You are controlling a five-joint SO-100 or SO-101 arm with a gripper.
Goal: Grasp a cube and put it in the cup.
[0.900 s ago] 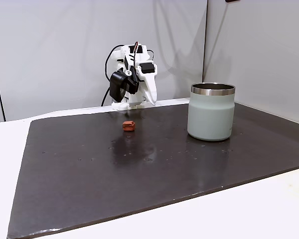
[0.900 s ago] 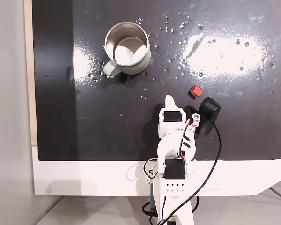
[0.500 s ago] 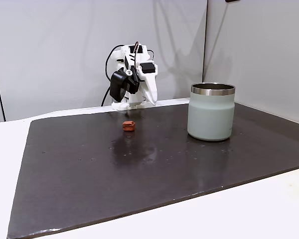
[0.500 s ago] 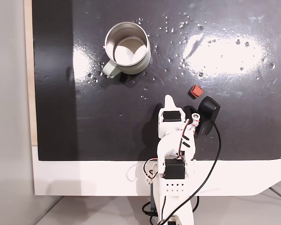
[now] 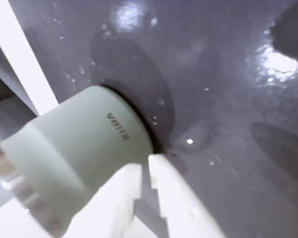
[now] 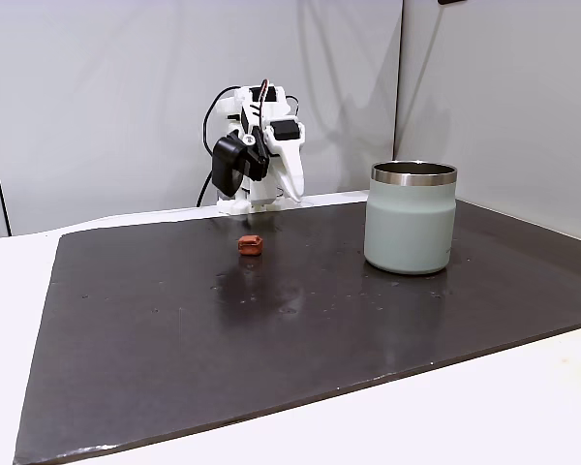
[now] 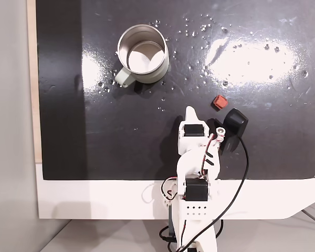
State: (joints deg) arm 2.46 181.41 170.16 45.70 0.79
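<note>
- Currently claw (image 5: 145, 166) is nearly closed, holding nothing, folded back near the arm base.
- cube (image 7: 218, 102) lies on counter (image 7: 283, 136), 1 o'clock of claw; cup (image 7: 143, 54) at 11.
- Risk: claw too narrow, knocks cube away on descent.

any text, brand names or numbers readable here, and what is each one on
Cup: one short dark printed word on its pale side wall, seen upside down in the wrist view. It may read "KIIIIA", but it is too blurred to be sure.
Cube: no marking can be seen.
Gripper: no marking can be seen.
</note>
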